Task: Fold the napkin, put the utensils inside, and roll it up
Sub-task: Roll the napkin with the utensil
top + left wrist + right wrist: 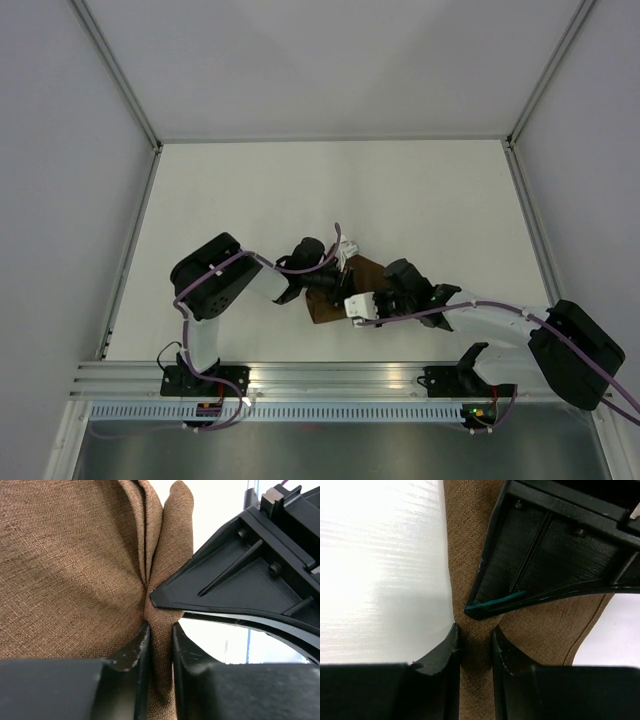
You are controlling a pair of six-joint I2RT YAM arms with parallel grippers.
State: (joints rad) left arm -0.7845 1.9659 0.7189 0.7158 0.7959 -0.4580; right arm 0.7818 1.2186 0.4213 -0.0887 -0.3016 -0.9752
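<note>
On a white table [300, 190] boxed in by pale grey walls [60, 150], a brown woven napkin [75, 570] lies bunched toward the near edge, between both arms. The left gripper [160, 630] and right gripper [475, 632] each pinch a fold of the soft, creased cloth between their black fingers.

I see the napkin [322, 308] on the desk [300, 190], near its front edge; left pincer [160, 630] at its left, right pincer [475, 632] at its right, tips close together, cloth between each one's jaws.
</note>
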